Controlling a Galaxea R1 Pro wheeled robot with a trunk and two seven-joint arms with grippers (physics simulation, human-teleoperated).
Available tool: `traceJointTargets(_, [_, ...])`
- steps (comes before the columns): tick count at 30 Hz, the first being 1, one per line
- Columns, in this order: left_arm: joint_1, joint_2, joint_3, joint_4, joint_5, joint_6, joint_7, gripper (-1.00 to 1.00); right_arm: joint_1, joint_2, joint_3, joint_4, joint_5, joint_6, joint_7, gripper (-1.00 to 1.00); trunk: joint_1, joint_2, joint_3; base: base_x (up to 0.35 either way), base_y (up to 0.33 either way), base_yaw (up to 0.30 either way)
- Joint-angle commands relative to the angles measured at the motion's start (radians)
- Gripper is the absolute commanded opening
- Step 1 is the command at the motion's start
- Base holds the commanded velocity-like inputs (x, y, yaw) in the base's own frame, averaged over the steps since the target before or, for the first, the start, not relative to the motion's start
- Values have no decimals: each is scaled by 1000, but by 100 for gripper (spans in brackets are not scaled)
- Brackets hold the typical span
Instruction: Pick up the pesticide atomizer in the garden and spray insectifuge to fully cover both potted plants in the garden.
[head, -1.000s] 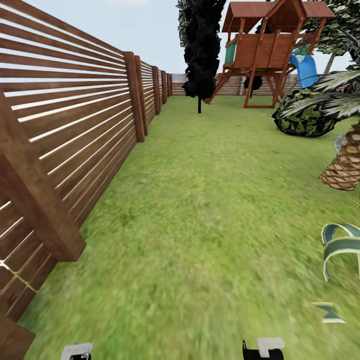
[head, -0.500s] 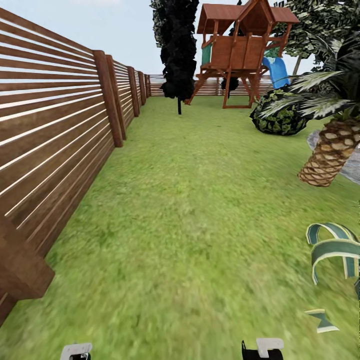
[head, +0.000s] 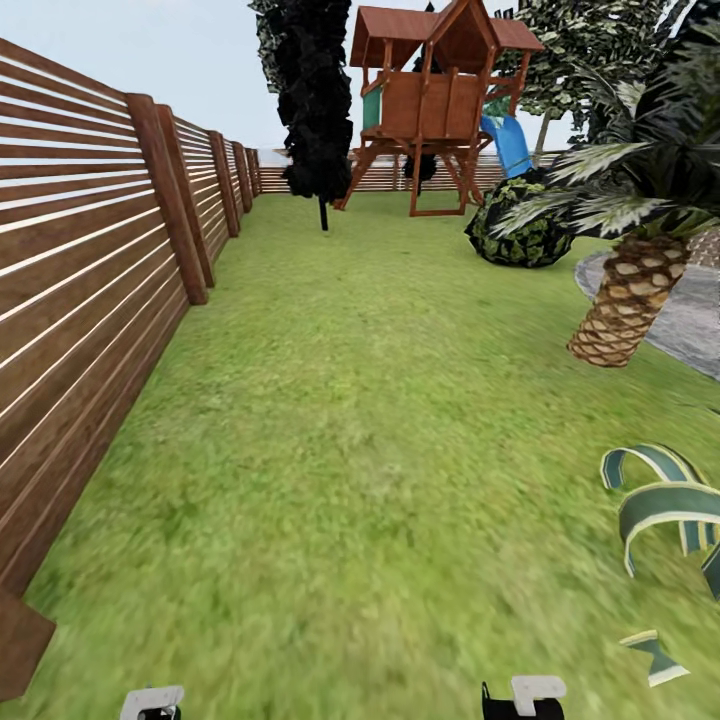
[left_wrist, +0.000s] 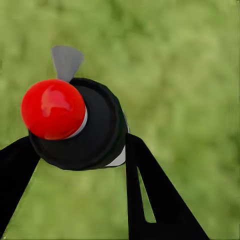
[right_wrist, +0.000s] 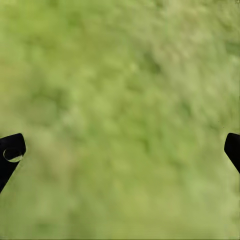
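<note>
Head view: we look along a green lawn (head: 380, 430) bounded on the left by a brown slatted wooden fence (head: 90, 290). At the far end stand a tall dark columnar tree (head: 312, 100) and a brown wooden play tower (head: 435, 95) with a blue slide (head: 508, 145). To the right lie a round dark-green bush (head: 520, 235), a palm with a scaly tan trunk (head: 625, 300) and the edge of a grey stone patio (head: 690, 320). Curved striped green leaves of a low potted plant (head: 665, 495) enter at the right edge — its pot is out of frame.

Left wrist view: the left gripper (left_wrist: 75, 150) pinches the pesticide atomizer (left_wrist: 80, 125), seen end-on as a round black body with a glossy red cap and a grey nozzle tab; one black finger (left_wrist: 160, 200) presses against either side of it, above blurred grass.

Right wrist view: the right gripper (right_wrist: 122, 147) is spread wide — only the tips of its black fingers (right_wrist: 11, 150) show at opposite edges, with nothing but grass between them.
</note>
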Motion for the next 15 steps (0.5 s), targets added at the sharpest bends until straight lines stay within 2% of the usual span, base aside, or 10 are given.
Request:
traceJointTargets(1, [-1, 0, 9, 1, -5, -3, -6, -100, -1, 0, -6, 1, 11, -2, -6, 100, 0, 0, -1, 287, 224, -38])
traceJointTargets(5, [-1, 0, 9, 1, -6, -3, -6, -100, -1, 1, -6, 6, 11, -2, -6, 100, 0, 0, -1, 311, 139, -14])
traceJointTargets(15, [-1, 3, 9, 1, -7, -3, -5, -100, -1, 0, -7, 68, 11, 1, -7, 100, 0, 0, -1, 337, 8, -1])
